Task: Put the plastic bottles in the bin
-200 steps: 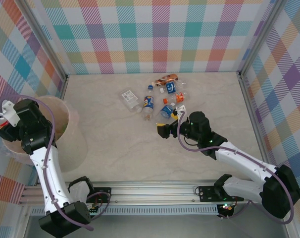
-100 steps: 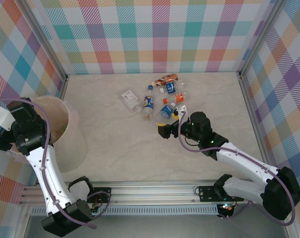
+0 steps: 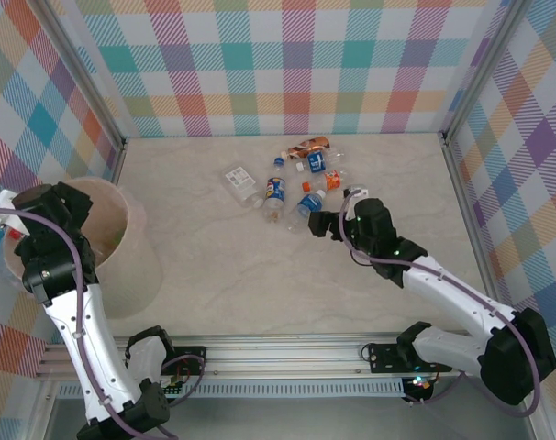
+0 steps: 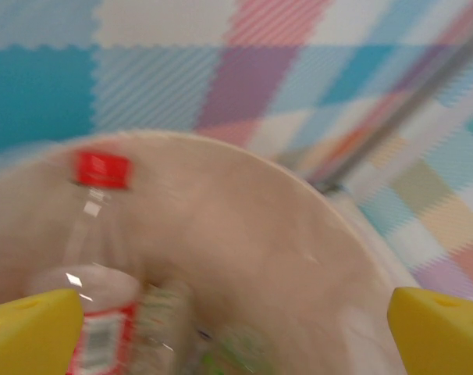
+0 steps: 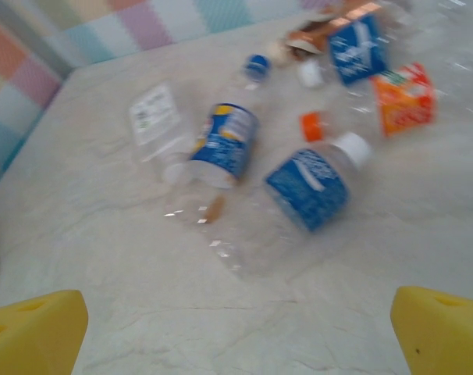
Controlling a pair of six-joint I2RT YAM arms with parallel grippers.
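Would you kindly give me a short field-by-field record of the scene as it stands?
left gripper: open, empty, over the bin
bin contents: red-capped bottle, other items blurred
right gripper: open, empty, low over the table
on table: blue-labelled bottle nearest the right gripper; orange-labelled bottle and others beyond

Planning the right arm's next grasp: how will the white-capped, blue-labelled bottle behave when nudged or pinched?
Lying on its side on the smooth table, the white-capped bottle would probably roll if nudged. Its clear, seemingly empty body suggests light, thin walls that may buckle.
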